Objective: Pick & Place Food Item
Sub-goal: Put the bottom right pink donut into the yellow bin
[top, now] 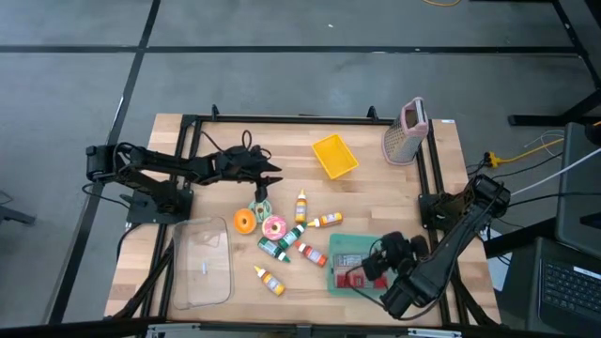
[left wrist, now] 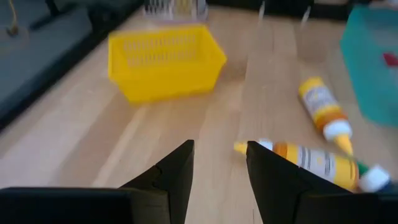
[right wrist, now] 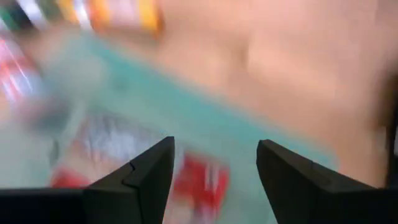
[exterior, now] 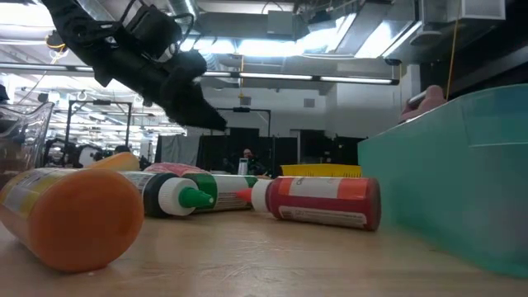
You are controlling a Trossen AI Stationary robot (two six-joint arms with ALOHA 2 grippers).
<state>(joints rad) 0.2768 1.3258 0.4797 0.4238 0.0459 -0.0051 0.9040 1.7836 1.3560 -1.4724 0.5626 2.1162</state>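
Several small sauce bottles [top: 302, 230], a pink donut [top: 274, 227] and an orange [top: 244, 221] one lie scattered on the middle of the wooden table. A teal bin [top: 346, 246] stands to their right, with red packets [right wrist: 199, 180] lying in it. My right gripper [right wrist: 214, 162] hangs open over the bin [right wrist: 186, 118], pointing steeply down, with nothing between its fingers; the high view shows my right gripper [top: 374, 270] above the bin's far half. My left gripper [left wrist: 221, 155] is open and empty above the table, beyond the items, facing a yellow basket [left wrist: 165, 59].
A yellow basket [top: 335, 155] sits at the far middle and a metal grater [top: 406, 131] at the far right corner. A clear plastic container [top: 202, 261] stands near left. Bare wood shows between the basket and the bottles.
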